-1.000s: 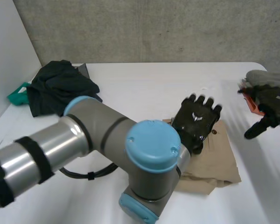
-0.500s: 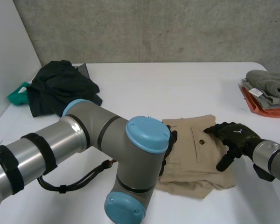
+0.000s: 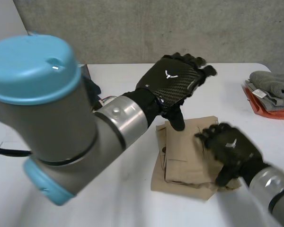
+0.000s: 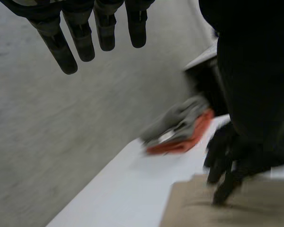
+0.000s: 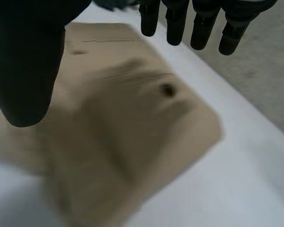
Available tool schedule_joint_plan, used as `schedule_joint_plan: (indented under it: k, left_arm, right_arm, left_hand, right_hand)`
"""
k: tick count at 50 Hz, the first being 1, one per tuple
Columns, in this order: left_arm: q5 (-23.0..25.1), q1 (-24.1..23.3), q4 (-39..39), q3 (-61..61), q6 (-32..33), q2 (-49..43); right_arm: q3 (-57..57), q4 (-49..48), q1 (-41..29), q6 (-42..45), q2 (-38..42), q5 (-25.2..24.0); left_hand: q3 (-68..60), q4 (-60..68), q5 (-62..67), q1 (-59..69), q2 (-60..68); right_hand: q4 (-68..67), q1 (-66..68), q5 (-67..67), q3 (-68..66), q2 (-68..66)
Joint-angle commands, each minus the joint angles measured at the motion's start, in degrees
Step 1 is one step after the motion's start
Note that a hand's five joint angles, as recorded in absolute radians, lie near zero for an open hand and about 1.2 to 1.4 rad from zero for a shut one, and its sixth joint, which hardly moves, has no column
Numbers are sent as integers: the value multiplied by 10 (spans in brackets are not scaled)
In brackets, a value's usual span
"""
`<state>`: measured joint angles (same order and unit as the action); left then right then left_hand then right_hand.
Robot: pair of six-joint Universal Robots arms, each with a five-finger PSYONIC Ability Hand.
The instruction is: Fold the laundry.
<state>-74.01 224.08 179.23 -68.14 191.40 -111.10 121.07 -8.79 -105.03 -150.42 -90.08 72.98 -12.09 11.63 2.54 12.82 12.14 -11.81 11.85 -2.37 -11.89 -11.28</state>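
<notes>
White table point(image 3: 232, 94) carries the folded tan garment point(image 3: 184, 156). Above it the left hand point(image 3: 173, 82) hangs open, empty. The right hand point(image 3: 229, 149), likewise open, sits over its right edge, where a sideways drag could undo the fold.

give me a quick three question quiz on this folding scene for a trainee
1. True or false: the left hand is gripping the tan garment.
2. What colour is the top item of the folded pile near the right edge of the table? A grey, B yellow, C white.
3. Fill in: the right hand, at the tan garment, is ____ (open or shut).

Key
1. False: it is open, in the air above the garment.
2. A: grey, lying on something orange.
3. open: its fingers are straight in the right wrist view.
</notes>
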Motion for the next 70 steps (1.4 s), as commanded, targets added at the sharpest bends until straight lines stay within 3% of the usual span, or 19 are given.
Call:
schedule_joint_plan:
  k: [1, 9, 18, 19, 22, 23, 28, 38, 42, 50, 55, 61, 70]
  left_arm:
    - [101, 25, 2, -48, -40, 47]
    - [100, 22, 2, -63, -43, 50]
    - [100, 21, 12, -74, -43, 51]
    - [100, 22, 14, -75, -44, 51]
    - [99, 22, 19, -79, -44, 52]
    - [99, 22, 20, -80, -44, 52]
    - [99, 24, 20, -81, -44, 61]
    - [99, 34, 38, -72, -59, 93]
    - [99, 39, 53, -67, -79, 107]
    - [99, 51, 79, -58, -125, 127]
    - [96, 58, 81, -59, -133, 127]
    - [97, 58, 81, -62, -132, 115]
    - [96, 58, 81, -66, -131, 88]
  right_arm:
    - [97, -166, -47, -20, 18, 50]
    - [100, -307, -74, -19, 116, 116]
    - [53, -341, -72, -13, 190, 132]
    - [50, -344, -72, -13, 193, 132]
    - [39, -367, -67, -20, 194, 127]
    - [37, -377, -67, -21, 194, 127]
    - [7, -411, -69, -20, 183, 125]
    - [-141, -378, -62, -21, 170, 127]
    - [-233, -329, -17, -24, 171, 107]
    - [-431, -237, 126, -133, 187, 1]
    - [-580, -179, 220, -211, 299, -87]
    - [-733, -138, 285, -221, 448, -164]
    - [-835, -118, 343, -201, 619, -225]
  left_hand:
    - [-10, 14, 5, 3, 9]
    - [-10, 14, 5, 3, 9]
    - [-12, 16, 7, 4, 11]
    - [-12, 16, 7, 4, 11]
    - [-12, 16, 7, 4, 11]
    - [-12, 16, 7, 4, 11]
    - [-13, 18, 9, 6, 13]
    - [-13, 18, 9, 6, 13]
    - [-12, 16, 7, 4, 11]
    - [-13, 18, 9, 6, 13]
    - [-12, 16, 7, 4, 11]
    - [-13, 18, 9, 6, 13]
    - [-15, 19, 10, 8, 14]
  right_hand:
    - [18, -19, 24, 19, 13]
    - [18, -19, 24, 19, 13]
    - [18, -19, 24, 19, 13]
    - [-43, 42, -37, -42, -48]
    - [-571, 571, -566, -570, -577]
    - [-681, 680, -675, -680, -686]
    - [-682, 681, -676, -681, -687]
    - [-682, 681, -676, -681, -687]
    - [-682, 681, -676, -681, -687]
    - [-682, 681, -676, -681, -687]
    - [-682, 681, -676, -681, -687]
    - [-682, 681, -676, -681, -687]
    - [-682, 681, -676, -681, -687]
